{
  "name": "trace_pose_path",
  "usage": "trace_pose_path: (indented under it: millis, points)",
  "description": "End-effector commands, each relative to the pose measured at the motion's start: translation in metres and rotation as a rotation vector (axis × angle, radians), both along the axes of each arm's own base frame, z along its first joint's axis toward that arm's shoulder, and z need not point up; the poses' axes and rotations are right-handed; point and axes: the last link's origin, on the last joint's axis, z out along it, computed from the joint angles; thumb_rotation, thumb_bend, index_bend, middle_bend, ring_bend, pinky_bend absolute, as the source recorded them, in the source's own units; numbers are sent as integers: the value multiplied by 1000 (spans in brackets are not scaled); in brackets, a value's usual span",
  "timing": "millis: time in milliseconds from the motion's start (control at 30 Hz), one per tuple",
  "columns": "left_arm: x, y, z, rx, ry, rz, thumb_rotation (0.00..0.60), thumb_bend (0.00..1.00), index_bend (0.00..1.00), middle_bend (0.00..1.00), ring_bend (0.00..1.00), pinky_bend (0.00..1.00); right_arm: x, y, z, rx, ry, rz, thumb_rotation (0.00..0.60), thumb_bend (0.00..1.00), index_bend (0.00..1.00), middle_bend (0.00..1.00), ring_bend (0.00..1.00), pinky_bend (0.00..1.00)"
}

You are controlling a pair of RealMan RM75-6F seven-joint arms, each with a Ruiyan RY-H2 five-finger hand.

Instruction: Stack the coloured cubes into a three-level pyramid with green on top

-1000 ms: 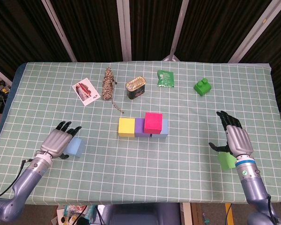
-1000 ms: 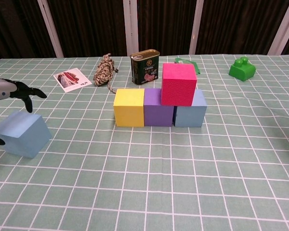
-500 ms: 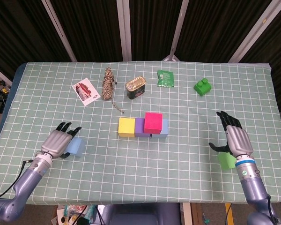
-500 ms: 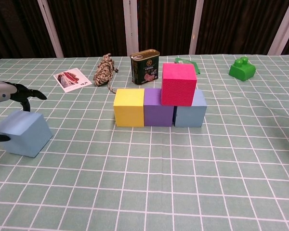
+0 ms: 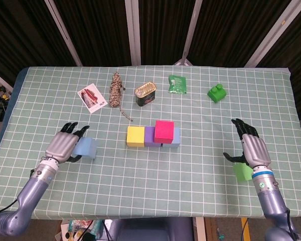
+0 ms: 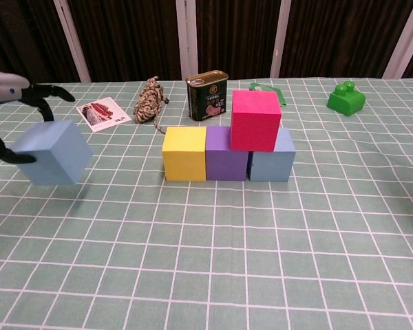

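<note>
Your left hand (image 5: pixel 64 145) is gripping the light blue cube (image 5: pixel 85 147), holding it off the worktop (image 5: pixel 200 175) well to the left of the yellow cube (image 5: pixel 135 136). The purple cube (image 5: pixel 149 135) and grey-blue cube (image 5: pixel 174 136) are sitting in a row right of the yellow cube, the pink cube (image 5: pixel 164 131) resting on them. Your right hand (image 5: pixel 252 146) is resting, fingers spread, over the green cube (image 5: pixel 242 172), far right of the yellow cube.

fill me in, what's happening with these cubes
A two-armed robot is building a cube pyramid. The left hand holds a light blue cube lifted off the table. A yellow cube, purple cube and another blue cube form the base row, with a pink cube on top. The right hand rests by the green cube.
</note>
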Motion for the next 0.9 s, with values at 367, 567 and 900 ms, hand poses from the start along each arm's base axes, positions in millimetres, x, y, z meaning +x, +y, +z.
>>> trace_pose_path:
  millis: [367, 567, 900]
  points:
    - [101, 43, 19, 34, 17, -110, 600, 428, 70, 367, 0, 44, 0, 0, -2, 9, -13, 3, 600, 241, 0, 0, 0, 0]
    - [130, 58, 0, -3, 25, -83, 600, 427, 70, 367, 0, 44, -1, -1, -1, 9, -28, -4, 600, 242, 0, 0, 0, 0]
    - [167, 72, -29, -38, 6, -3, 600, 427, 70, 355, 0, 43, -4, -4, -1, 20, -58, -25, 600, 241, 0, 0, 0, 0]
